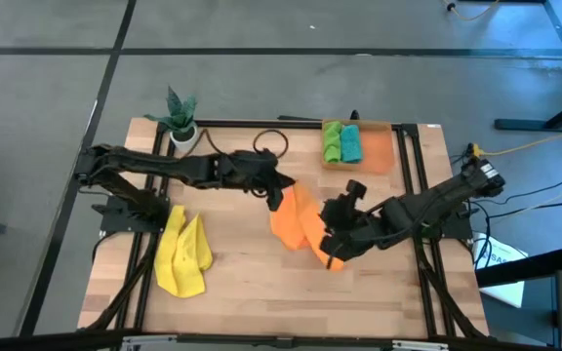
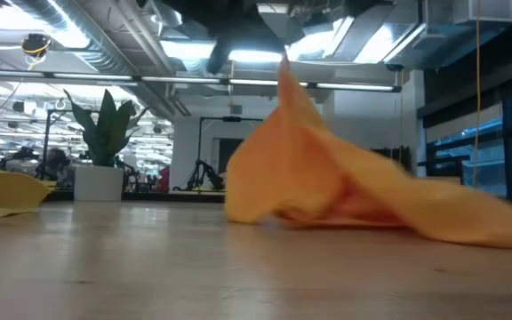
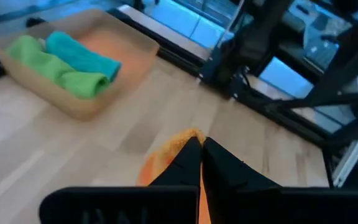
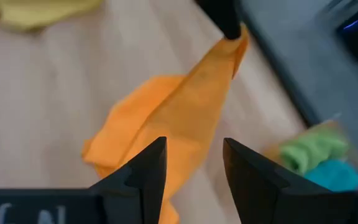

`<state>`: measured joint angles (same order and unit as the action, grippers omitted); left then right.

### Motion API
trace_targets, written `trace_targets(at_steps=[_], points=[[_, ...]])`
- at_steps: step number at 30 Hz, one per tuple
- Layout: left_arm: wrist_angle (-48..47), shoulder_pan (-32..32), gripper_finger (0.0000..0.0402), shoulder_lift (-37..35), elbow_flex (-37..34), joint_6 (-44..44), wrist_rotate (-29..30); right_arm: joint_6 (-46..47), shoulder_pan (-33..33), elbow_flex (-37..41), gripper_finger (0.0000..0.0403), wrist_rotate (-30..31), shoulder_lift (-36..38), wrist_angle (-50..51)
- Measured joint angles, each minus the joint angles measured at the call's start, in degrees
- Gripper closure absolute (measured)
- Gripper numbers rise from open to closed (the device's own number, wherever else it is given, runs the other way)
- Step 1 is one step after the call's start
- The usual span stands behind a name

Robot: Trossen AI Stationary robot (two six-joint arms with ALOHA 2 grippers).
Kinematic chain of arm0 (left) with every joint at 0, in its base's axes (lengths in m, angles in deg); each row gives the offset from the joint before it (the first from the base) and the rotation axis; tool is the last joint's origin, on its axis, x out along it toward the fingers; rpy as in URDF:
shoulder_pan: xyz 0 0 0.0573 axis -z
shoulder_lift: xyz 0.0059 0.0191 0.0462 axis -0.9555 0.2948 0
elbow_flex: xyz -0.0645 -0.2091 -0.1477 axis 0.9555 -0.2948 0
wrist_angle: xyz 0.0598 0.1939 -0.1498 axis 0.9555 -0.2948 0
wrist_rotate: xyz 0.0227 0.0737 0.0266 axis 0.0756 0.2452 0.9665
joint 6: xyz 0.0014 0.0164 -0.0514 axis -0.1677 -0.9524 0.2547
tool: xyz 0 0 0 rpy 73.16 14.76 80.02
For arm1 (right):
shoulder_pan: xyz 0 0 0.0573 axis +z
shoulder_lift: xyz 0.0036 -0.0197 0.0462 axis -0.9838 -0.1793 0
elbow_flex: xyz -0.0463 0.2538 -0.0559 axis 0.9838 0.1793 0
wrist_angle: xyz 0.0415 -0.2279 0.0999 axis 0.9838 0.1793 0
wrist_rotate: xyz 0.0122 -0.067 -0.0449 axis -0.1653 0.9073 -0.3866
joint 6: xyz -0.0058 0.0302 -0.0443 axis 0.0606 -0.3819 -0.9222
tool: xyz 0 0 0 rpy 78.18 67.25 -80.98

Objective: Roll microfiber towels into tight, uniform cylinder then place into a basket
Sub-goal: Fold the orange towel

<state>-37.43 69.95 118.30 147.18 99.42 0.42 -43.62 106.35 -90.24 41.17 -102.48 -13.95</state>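
left wrist view: the left gripper (image 3: pixel 201 155) has its fingers pressed together, pinching a corner of the orange towel (image 3: pixel 166 155). the low view shows that corner lifted into a peak, the rest draped on the table (image 2: pixel 238 276). the right wrist view shows the right gripper (image 4: pixel 194 163) spread over the cloth. from above, the basket (image 1: pixel 379 151) sits at one o'clock from the orange towel, holding rolled green towel (image 1: pixel 332 142) and teal towel (image 1: pixel 351 143). the yellow towel (image 1: pixel 183 255) lies at eight o'clock.
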Motion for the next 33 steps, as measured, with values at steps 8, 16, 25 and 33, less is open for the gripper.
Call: trace_targets(at_steps=[8,16,25,33], points=[[0.35,-0.07,0.0401,-2.28,-0.02,3.27,0.64,-6.14,-2.15,5.31,0.0244,11.53,-6.58,-18.75],[0.50,0.82,0.0401,-3.41,-0.02,4.87,0.47,-3.45,-4.03,5.46,0.0244,23.95,-11.27,-25.17],[1.95,0.77,0.0401,-4.09,-0.02,5.86,0.66,-5.38,-4.77,5.46,0.0244,24.73,-12.42,-31.08],[2.55,1.35,0.0401,-4.09,-0.02,5.89,0.69,-6.06,-5.94,5.46,0.0244,25.75,-12.49,-34.45]])
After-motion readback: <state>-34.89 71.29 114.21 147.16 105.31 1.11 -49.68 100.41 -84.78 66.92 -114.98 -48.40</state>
